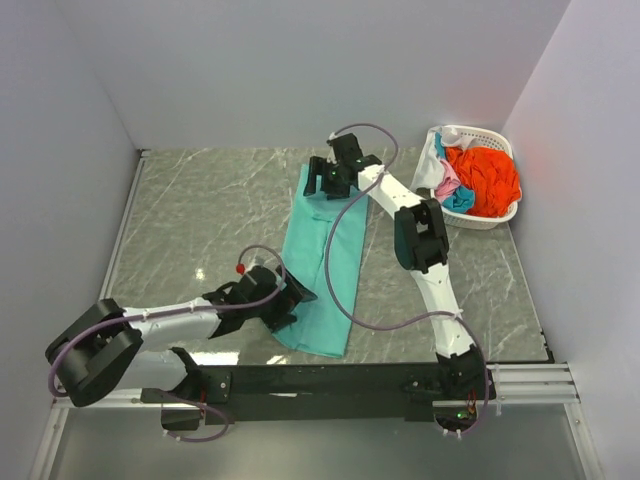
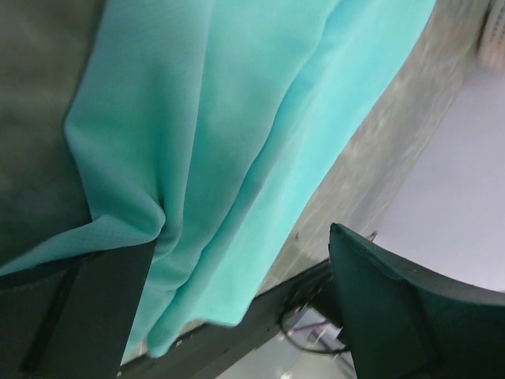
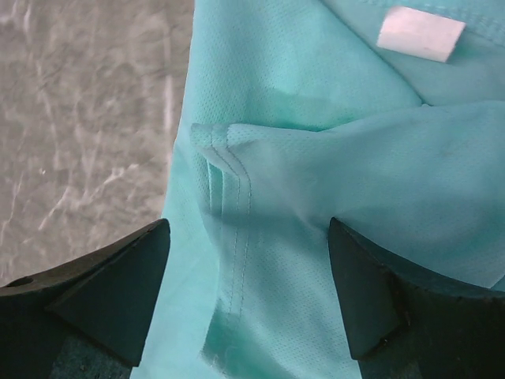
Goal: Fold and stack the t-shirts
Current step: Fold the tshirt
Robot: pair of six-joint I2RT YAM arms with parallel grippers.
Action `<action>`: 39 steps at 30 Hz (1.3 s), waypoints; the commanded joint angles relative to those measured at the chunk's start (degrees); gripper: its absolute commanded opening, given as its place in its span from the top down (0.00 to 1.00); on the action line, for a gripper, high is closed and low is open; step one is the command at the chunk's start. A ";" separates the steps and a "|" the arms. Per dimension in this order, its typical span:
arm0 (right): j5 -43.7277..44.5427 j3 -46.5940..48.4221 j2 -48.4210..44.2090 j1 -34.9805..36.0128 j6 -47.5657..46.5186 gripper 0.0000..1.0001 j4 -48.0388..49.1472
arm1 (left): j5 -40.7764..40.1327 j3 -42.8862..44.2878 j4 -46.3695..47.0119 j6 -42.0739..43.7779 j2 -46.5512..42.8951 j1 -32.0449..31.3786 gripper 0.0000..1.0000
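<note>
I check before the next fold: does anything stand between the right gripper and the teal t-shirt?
Nothing visible does. The right gripper is open directly over a hemmed edge of the teal t-shirt; the basket stands apart at the far right.

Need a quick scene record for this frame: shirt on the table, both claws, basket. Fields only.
shirt: teal shirt, folded into a long strip, flat on the table
left claw: open, at the strip's near end, gripping nothing
right claw: open, over the far end near the white label, gripping nothing
basket: white, far right corner
basket contents: unfolded pile of orange, pink, white and blue cloth
folded stack: none visible
</note>
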 commanded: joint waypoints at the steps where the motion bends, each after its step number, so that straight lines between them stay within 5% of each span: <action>1: -2.45 2.72 2.20 1.54 0.66 0.13 2.06 | -4.83 -0.95 -5.72 -3.54 1.73 -6.08 0.00; 9: -3.86 4.84 1.33 2.42 -1.53 0.12 1.81 | -7.75 8.62 -10.61 -2.13 8.24 -13.91 0.01; 18: 0.00 2.21 -7.89 2.51 -4.61 0.09 -2.50 | -17.50 17.15 -25.92 -0.20 0.51 -17.78 0.00; 26: 5.80 -3.67 -20.71 3.03 -5.05 0.07 -5.14 | -18.82 16.38 -33.74 2.45 -6.96 -18.13 0.01; 32: 15.46 -23.60 -37.90 5.58 -1.46 0.06 -4.18 | -20.49 11.38 -39.63 -1.06 -14.78 -18.04 0.01; 35: 17.42 -47.19 -49.33 7.25 5.65 0.07 2.75 | -20.06 7.42 -41.74 -2.29 -20.75 -18.13 0.01; 39: 17.50 -63.08 -59.74 9.36 11.81 0.07 7.95 | -16.20 2.75 -38.78 -1.95 -24.63 -18.13 0.01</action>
